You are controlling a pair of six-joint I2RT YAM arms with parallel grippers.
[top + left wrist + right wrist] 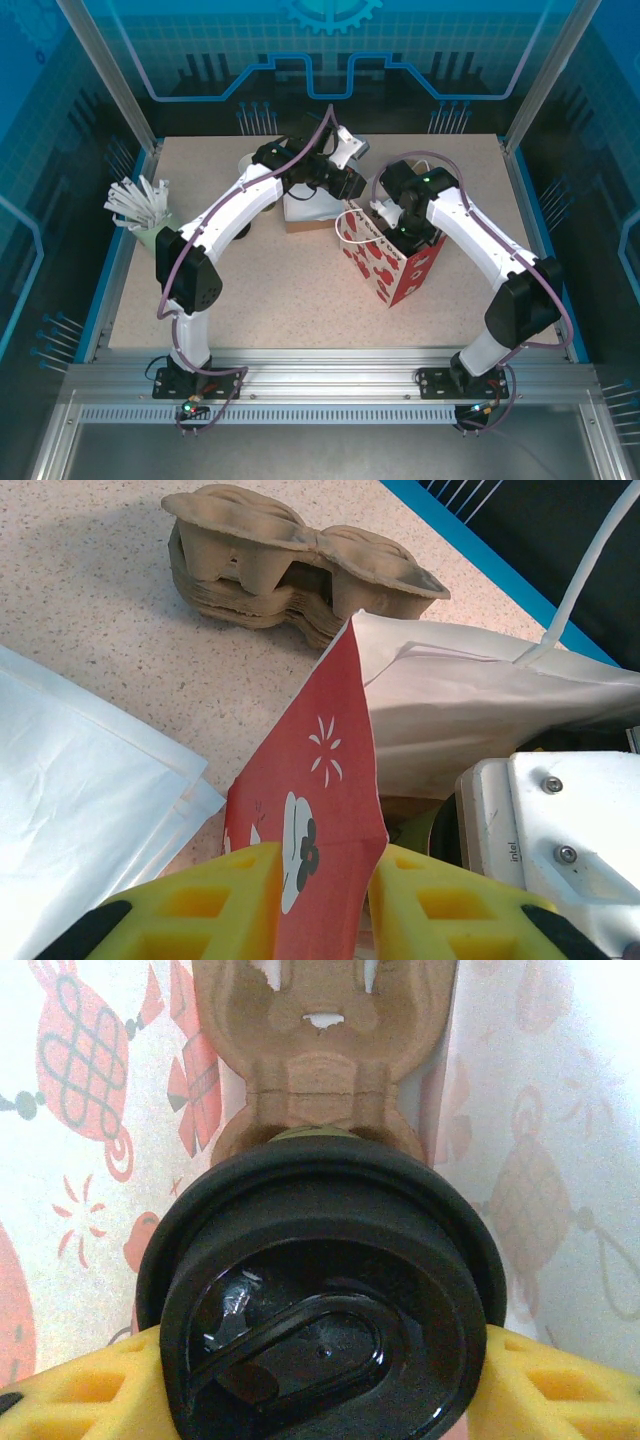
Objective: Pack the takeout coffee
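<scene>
Coffee cup (320, 1290) inside the bag (395, 262).
Your right gripper (320, 1385) clasped it upright above the tray (320, 1060); left gripper (325, 905) pinched the bag's rim.

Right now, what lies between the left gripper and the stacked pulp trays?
Left wrist view: the red bag's edge, pinched by the left gripper, then bare table before the trays.

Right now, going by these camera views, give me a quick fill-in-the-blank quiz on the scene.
1. The left end effector pinches the edge of the ____ gift bag.
2. The right end effector holds the takeout coffee, and its lid is coloured ____.
3. The pulp trays stacked on the table are coloured ____.
Missing words: red; black; brown.
</scene>
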